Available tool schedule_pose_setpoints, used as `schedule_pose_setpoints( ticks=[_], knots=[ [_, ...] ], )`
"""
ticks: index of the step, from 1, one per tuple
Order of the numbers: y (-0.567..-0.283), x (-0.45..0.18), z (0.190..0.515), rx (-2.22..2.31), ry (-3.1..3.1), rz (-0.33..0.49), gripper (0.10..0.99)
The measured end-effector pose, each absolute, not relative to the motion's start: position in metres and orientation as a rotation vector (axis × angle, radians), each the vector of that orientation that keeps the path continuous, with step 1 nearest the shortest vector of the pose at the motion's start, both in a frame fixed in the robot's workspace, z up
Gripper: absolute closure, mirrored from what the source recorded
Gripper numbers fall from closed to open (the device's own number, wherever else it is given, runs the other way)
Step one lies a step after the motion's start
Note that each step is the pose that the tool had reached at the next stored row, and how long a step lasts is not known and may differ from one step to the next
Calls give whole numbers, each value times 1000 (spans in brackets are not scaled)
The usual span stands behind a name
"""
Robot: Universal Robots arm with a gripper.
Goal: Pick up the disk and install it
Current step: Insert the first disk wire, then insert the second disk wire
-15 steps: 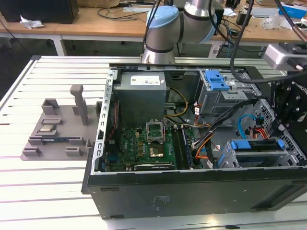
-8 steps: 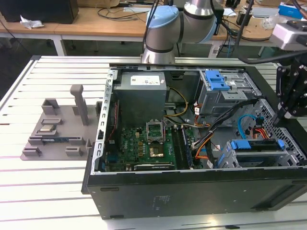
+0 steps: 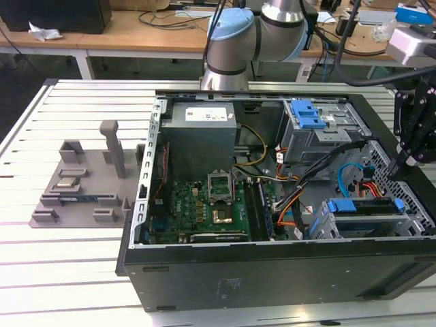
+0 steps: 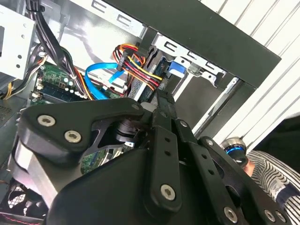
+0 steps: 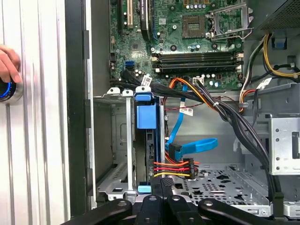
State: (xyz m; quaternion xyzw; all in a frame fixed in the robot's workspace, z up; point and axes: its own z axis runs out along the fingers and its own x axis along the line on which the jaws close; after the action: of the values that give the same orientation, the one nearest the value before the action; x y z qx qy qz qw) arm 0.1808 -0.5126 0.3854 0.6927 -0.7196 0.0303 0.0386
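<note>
The disk point(image 3: 361, 206) lies in the drive cage at the case's front corner, on the exterior view's right, with its blue plastic frame along the top. In the first wrist view the disk point(image 5: 144, 117) stands edge-on between the cage's metal rails, its blue tab showing. My gripper point(image 3: 395, 170) hangs just above the disk's outer end, over the case's rim. In both wrist views the black fingers point(image 5: 161, 182) lie together and point at the disk's point(image 4: 176, 68) end; the gripper point(image 4: 161, 96) is shut, and I see nothing between its fingers.
The open computer case point(image 3: 272, 272) lies on a slatted table. Inside are a grey power-supply box point(image 3: 201, 136), the motherboard point(image 3: 204, 204), a blue bracket point(image 3: 310, 116) and loose cables point(image 5: 197, 145) beside the cage. A grey fixture point(image 3: 82, 184) sits outside the case. A hand point(image 5: 7, 65) rests on a lit button.
</note>
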Motion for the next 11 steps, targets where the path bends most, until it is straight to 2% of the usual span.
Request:
schedule_pose_setpoints(
  ticks=[4, 7, 8, 9, 11],
  knots=[
    [-513, 181, 386, 2124, -2207, 93, 973],
    [-513, 181, 386, 2124, -2207, 93, 792],
    [-513, 181, 386, 2124, -2207, 93, 792],
    [-511, 180, 386, 2124, -2206, 93, 725],
    [-504, 177, 385, 2124, -2207, 93, 725]
  ],
)
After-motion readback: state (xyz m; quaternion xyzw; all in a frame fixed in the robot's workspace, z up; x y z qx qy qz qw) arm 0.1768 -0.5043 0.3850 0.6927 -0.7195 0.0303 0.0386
